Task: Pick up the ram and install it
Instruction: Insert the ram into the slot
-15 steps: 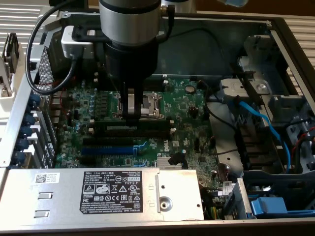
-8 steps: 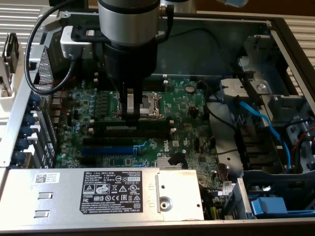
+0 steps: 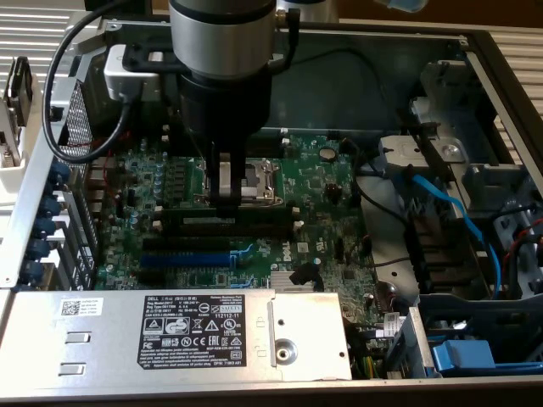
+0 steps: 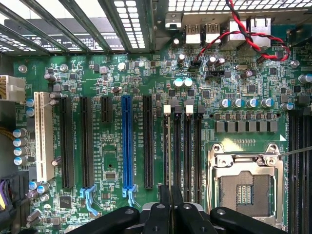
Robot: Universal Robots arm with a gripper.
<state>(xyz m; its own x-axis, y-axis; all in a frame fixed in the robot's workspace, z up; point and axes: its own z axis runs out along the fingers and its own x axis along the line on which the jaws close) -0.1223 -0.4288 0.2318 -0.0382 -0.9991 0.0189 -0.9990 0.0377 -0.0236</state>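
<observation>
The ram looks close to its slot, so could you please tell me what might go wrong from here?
1. The ram sits pinched edge-on in the claw over the black memory slots; slight misalignment could jam it against a slot wall.
2. The open processor socket lies right beside the claw, so drift could strike it.
3. The white end clips may block seating.

Green motherboard [image 4: 146,78] with blue expansion slot [image 4: 127,146], empty processor socket [image 4: 246,187].

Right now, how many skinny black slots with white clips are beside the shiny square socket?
4. They stand side by side between the blue slot and the socket: first slot, second, third, fourth. More may sit beyond the socket, partly cut off.
</observation>
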